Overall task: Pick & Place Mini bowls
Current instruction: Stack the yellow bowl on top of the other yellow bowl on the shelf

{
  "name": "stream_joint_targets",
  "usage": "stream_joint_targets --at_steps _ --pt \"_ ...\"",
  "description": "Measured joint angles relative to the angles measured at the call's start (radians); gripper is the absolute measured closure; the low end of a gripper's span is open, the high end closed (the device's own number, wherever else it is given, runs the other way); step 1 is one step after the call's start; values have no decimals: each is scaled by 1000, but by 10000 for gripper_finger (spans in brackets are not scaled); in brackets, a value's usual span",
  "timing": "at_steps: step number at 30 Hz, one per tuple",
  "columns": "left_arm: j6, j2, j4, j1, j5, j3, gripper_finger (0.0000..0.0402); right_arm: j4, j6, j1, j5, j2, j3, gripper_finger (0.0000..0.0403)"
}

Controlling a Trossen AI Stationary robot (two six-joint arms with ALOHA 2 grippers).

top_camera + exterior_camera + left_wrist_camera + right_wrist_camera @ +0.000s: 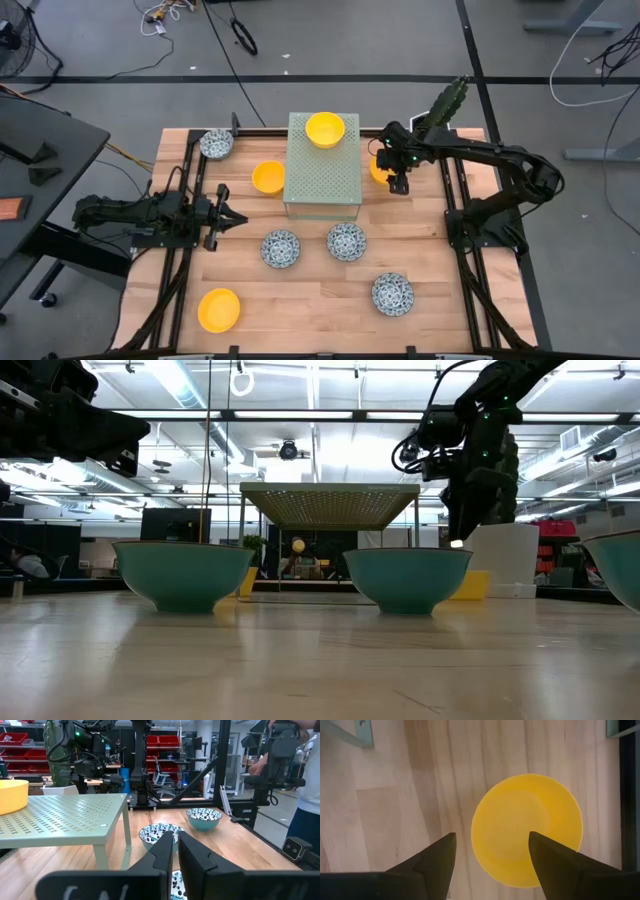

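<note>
On the far right part of the wooden table (300, 300), my right gripper (398, 184) hangs pointing straight down over a plain bright yellow mini bowl (526, 830). Its fingers (435, 855) stand wide apart and hold nothing; in the right wrist view one finger lies over the bowl's interior and the other over bare wood beside the rim. The fingertips do not touch the bowl.

A pale green perforated metal stand (322, 165) occupies the table's middle rear. A second yellow mini bowl (325, 129) sits on top of it at its far end. A third yellow bowl (268, 177) rests on the table just beside the stand's left edge. A fourth yellow bowl (218, 309) lies near the front left corner.

Four white mini bowls with dense blue pattern are distributed as follows: one (216, 144) at the far left corner, two (281, 248) (346, 241) side by side just in front of the stand, and one (392, 294) toward the front right.

My left gripper (228, 217) waits at the left side of the table, level with the stand's front edge, aimed across the table. Its fingers (197, 857) are narrowed to a thin gap and hold nothing.

A green cactus in a white pot (440, 108) stands behind my right arm at the far right corner.
</note>
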Motion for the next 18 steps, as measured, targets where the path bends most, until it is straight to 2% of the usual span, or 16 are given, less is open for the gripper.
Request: stream_joint_targets --at_steps 12,18 --pt "0 0 0 0 0 0 367 5 -5 0 0 0 -4 152" --pt "0 0 0 0 0 0 367 20 -28 0 1 0 -57 152"
